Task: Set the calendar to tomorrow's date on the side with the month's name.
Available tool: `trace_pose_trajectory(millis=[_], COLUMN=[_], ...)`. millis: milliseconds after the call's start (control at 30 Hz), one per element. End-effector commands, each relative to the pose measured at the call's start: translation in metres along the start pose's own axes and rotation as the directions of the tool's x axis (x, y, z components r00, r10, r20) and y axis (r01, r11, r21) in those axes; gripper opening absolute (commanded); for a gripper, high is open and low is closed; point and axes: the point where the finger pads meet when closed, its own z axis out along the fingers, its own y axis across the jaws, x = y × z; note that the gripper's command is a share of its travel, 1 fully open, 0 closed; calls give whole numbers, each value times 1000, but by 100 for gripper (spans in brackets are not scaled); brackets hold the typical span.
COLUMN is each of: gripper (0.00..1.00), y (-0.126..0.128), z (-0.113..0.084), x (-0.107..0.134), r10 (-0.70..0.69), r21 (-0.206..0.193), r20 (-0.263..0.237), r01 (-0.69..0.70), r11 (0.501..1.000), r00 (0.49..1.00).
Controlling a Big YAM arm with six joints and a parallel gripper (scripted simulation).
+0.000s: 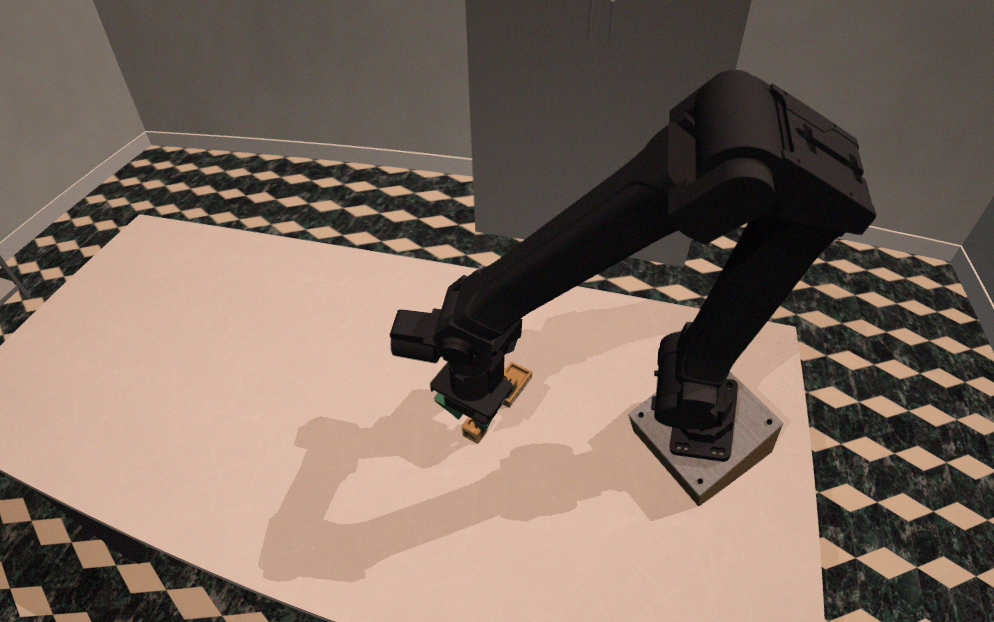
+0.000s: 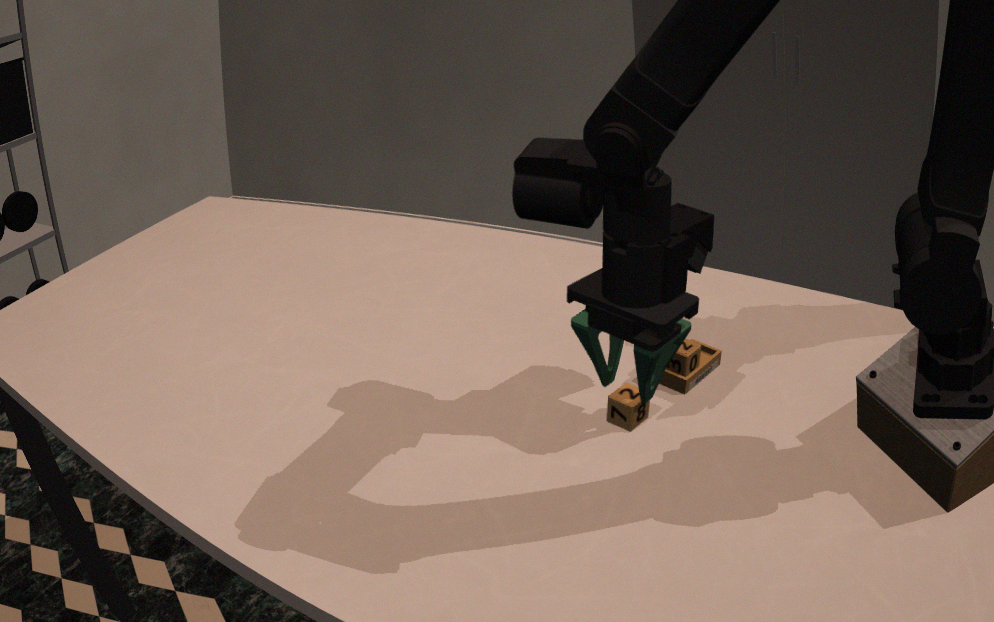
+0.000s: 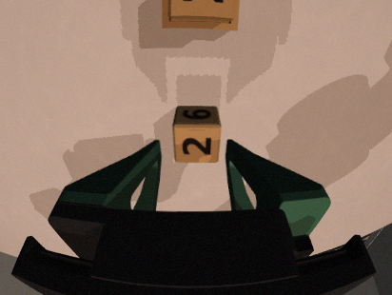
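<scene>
My gripper (image 2: 626, 392) (image 3: 193, 147) points down with its green fingers part open and nothing between them. The fingertips are above a loose wooden cube (image 1: 472, 432) (image 2: 621, 415) (image 3: 185, 153), which lies flat on the table. It shows 2 on top, 7 and 8 on two sides in the exterior view, and 6 on the tray-facing side in the wrist view. The wooden tray (image 1: 529, 379) (image 2: 691, 384) (image 3: 190, 26) is flat behind it. A second cube (image 2: 687, 356) (image 3: 202, 10) stands in one end, with 2 on top and 3 and 0 on its sides, partly hidden by a finger. The other end is empty.
The arm's base block (image 1: 700, 469) (image 2: 908, 410) stands right of the tray on the table (image 1: 219, 330) (image 2: 293, 293). The month label (image 2: 703, 378) on the tray wall is too small to read. The gripper hides part of the tray in the top view.
</scene>
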Motion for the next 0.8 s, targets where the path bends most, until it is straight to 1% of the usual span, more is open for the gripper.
trace_pose_trajectory(millis=[0, 67, 133, 333, 767], gripper=[45, 45, 45, 45, 45], y=[-4, -1, -5, -5, -3], z=[12, 12, 17, 23, 23], x=[2, 4, 2, 2, 3], r10=[2, 1, 2, 3, 0], r21=[18, 12, 19, 19, 19], r20=[6, 4, 6, 6, 6], r01=[-3, -1, -3, -3, 0], r11=[1000, 1000, 1000, 1000, 1000], r00=[1000, 1000, 1000, 1000, 1000])
